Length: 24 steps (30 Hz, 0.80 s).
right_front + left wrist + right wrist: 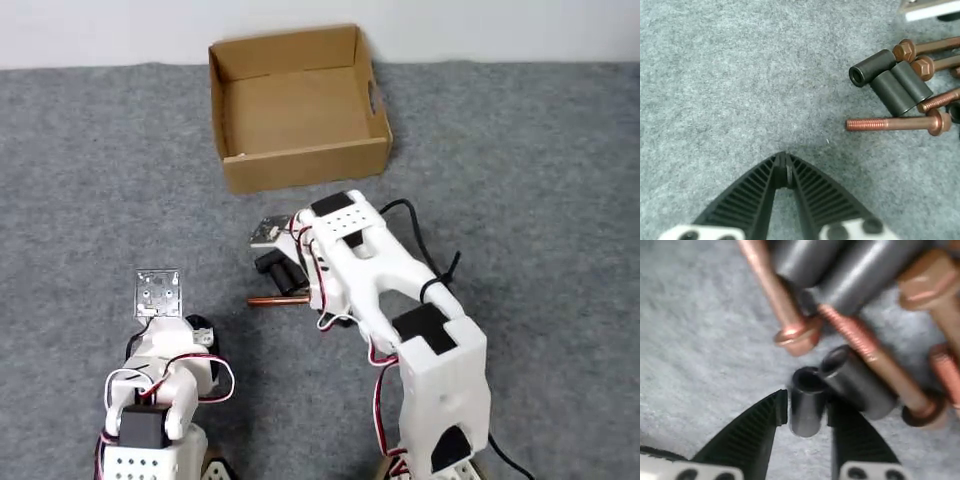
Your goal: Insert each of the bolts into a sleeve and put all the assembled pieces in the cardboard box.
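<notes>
sleeve (807,402) stands on end among the loose bolts (890,123), just near of the cardboard box (305,165). the right gripper (807,410) is closing around it, probably to keep its bore facing up for a bolt. the left gripper (786,170), fingers pressed together, hovers over bare mat (730,75) to the left.

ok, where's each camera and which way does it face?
High view: fixed overhead, looking down at carpeted table, cardboard box, left arm, right arm.
Left wrist view: on left arm, looking past shut left gripper at the table.
Right wrist view: on right arm, close over bolts; right gripper is closing around a black sleeve.
Shared: both wrist views see bolts and sleeves.
</notes>
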Tool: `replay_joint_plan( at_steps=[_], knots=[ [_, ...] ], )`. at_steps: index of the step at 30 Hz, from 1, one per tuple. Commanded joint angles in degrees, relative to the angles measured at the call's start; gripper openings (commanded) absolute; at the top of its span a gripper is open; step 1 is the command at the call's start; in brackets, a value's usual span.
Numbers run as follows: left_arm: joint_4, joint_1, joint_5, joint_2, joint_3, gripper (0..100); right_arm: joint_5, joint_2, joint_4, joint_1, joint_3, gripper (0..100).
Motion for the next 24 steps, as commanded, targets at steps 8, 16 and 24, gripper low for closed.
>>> replay_joint_plan(
  at_steps=[8,16,24],
  knots=[
    [0.0,-0.2,-0.3,0.1,-0.4,1,-0.7,-5.1,3.6,0.2,-0.4,0.9],
    [0.0,-0.2,-0.3,0.1,-0.4,1,-5.8,-22.7,13.2,1.2,-0.4,0.9],
    [0.0,-0.2,-0.3,0.1,-0.4,1,-21.5,-37.3,18.1,6.9,-0.1,0.9]
  ],
)
